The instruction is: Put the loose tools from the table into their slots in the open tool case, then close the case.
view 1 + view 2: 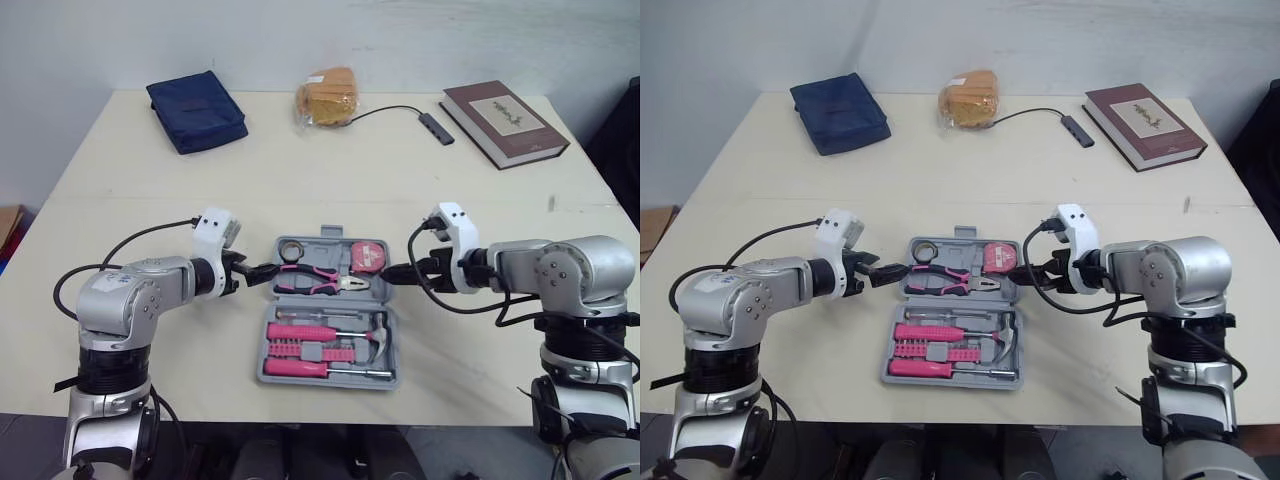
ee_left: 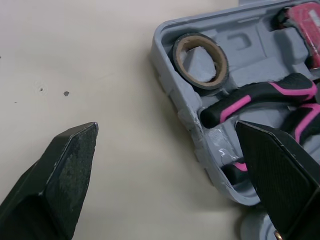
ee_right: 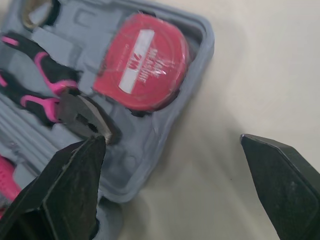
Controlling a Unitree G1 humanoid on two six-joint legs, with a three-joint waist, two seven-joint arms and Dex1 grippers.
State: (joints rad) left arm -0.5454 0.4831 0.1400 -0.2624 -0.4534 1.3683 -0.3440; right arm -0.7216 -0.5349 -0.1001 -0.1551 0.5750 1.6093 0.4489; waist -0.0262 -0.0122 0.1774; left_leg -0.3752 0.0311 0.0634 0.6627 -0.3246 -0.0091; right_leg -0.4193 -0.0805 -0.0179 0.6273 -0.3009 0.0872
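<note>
The grey tool case (image 1: 322,235) lies open at the table's front middle. Its far half holds a tape roll (image 1: 291,248), pink-and-black pliers (image 1: 315,282) and a red tape measure (image 1: 369,256). Pink screwdrivers (image 1: 300,332) and a hammer (image 1: 378,340) sit in the near half. My left gripper (image 1: 255,275) is open at the far half's left edge, and its fingers straddle the rim beside the tape roll (image 2: 200,60). My right gripper (image 1: 392,272) is open at the right edge, next to the tape measure (image 3: 142,60). Neither holds anything.
Along the table's back lie a navy pouch (image 1: 196,110), a yellow bagged item (image 1: 328,97), a grey USB hub with cable (image 1: 436,127) and a brown book (image 1: 505,122). Bare tabletop lies between them and the case.
</note>
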